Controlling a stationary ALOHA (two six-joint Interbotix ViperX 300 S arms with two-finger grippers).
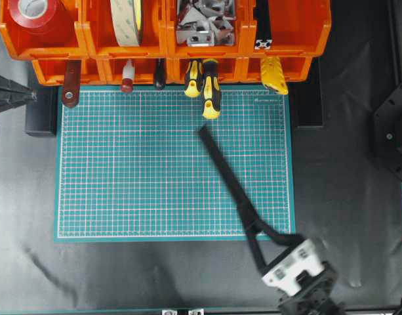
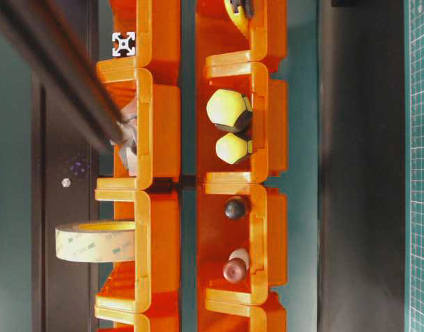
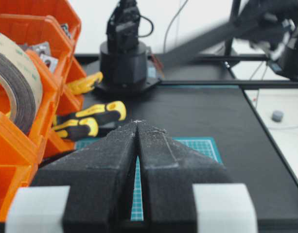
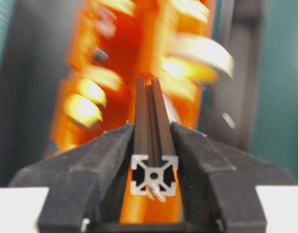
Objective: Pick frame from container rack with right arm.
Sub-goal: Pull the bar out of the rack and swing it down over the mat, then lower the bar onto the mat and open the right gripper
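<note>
Black aluminium describes the frame [image 1: 227, 174]: a long slim bar lying diagonally over the green mat [image 1: 122, 184] in the overhead view, blurred. I see its lower end at the right gripper [image 1: 261, 261], near the mat's bottom right corner; its upper end stops short of the screwdrivers [image 1: 210, 88] hanging from the orange rack [image 1: 164, 46]. Open mat lies left of the bar.

At table level, I see the rack's bins side-on and a second bar's cut end [image 2: 123, 43] in a bin.

From the left wrist, the left gripper [image 3: 137, 127] has its jaws together, holding nothing, above the mat edge.

From the right wrist, the right gripper's pads [image 4: 107, 150] clamp the frame's square slotted profile, silvery end toward the lens; the rack behind is smeared.
</note>
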